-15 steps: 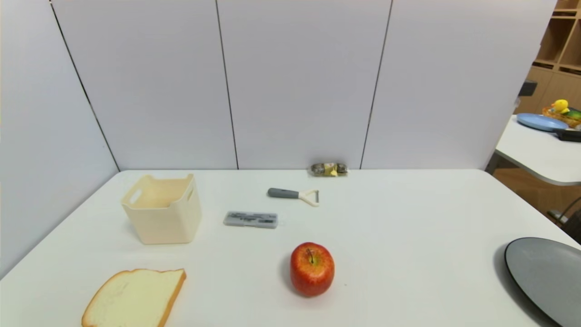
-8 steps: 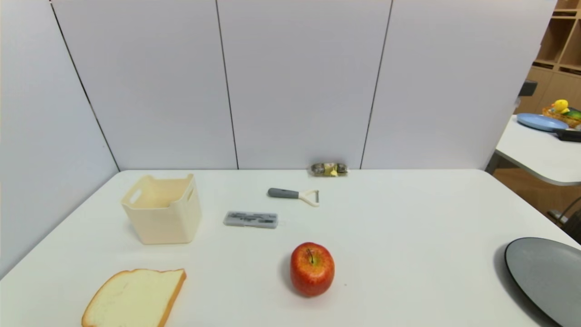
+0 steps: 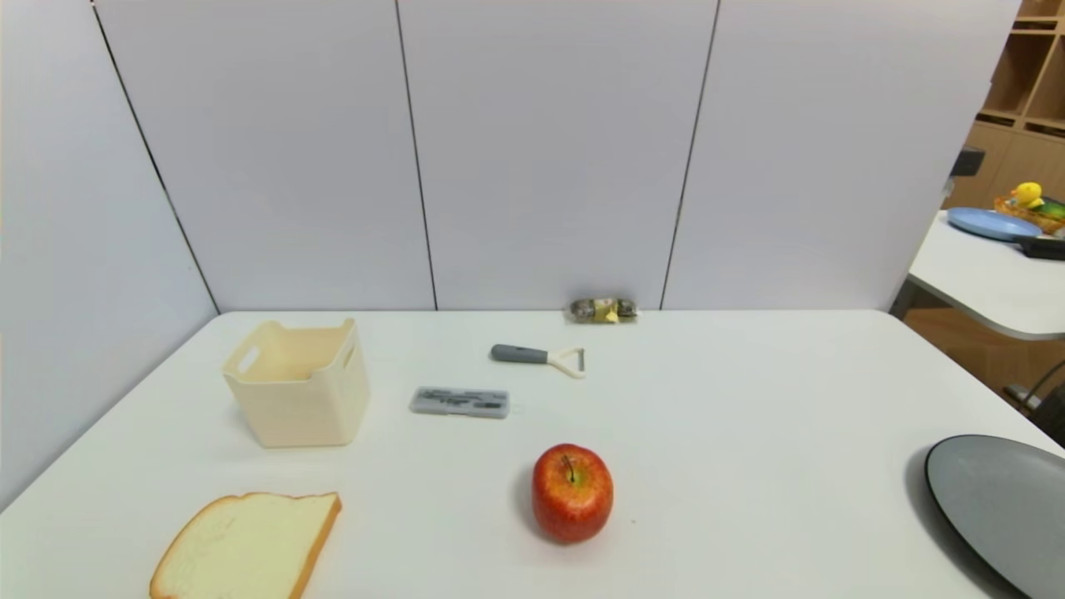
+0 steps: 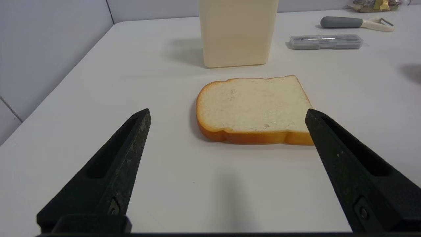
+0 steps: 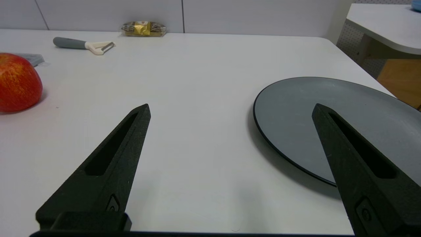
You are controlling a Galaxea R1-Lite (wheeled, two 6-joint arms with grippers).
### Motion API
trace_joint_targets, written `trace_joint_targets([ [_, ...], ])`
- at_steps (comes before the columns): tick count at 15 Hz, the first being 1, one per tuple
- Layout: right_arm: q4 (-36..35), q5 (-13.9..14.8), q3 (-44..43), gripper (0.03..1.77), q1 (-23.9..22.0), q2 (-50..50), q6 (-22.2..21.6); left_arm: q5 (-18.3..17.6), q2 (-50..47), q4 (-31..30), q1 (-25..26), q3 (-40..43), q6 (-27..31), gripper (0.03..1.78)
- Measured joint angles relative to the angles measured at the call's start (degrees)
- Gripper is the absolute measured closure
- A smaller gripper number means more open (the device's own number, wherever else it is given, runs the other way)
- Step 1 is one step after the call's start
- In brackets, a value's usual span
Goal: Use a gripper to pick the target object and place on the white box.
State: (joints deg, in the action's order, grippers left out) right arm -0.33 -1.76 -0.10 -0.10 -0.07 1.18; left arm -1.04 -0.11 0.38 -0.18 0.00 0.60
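Note:
The cream-white box (image 3: 298, 391) stands open-topped at the left of the table (image 3: 749, 399); its side wall (image 4: 237, 36) also shows in the left wrist view. The target object is in view. My left gripper (image 4: 227, 112) hovers low over the table's near left, open and empty, with a slice of bread just beyond its tips and the box farther off. My right gripper (image 5: 231, 106) is open and empty near the front right, one finger over the grey plate's rim. Neither gripper appears in the head view.
A bread slice (image 3: 248, 545) lies front left, a red apple (image 3: 572, 492) front centre, and a dark grey plate (image 3: 1003, 507) at the right edge. A flat grey case (image 3: 459, 402), a peeler (image 3: 539, 358) and a brown-and-gold wrapped packet (image 3: 603, 310) lie farther back.

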Motion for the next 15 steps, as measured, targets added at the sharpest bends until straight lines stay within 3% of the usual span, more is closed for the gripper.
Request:
trace_joint_targets([
  [2, 0.0, 0.0, 0.0, 0.1, 0.0, 0.0, 0.0, 1.6, 0.0, -0.1, 0.0, 0.0, -1.7, 0.12],
  [15, 0.0, 1.0, 0.0, 0.1, 0.0, 0.0, 0.0, 1.6, 0.0, -0.1, 0.0, 0.0, -1.8, 0.12],
])
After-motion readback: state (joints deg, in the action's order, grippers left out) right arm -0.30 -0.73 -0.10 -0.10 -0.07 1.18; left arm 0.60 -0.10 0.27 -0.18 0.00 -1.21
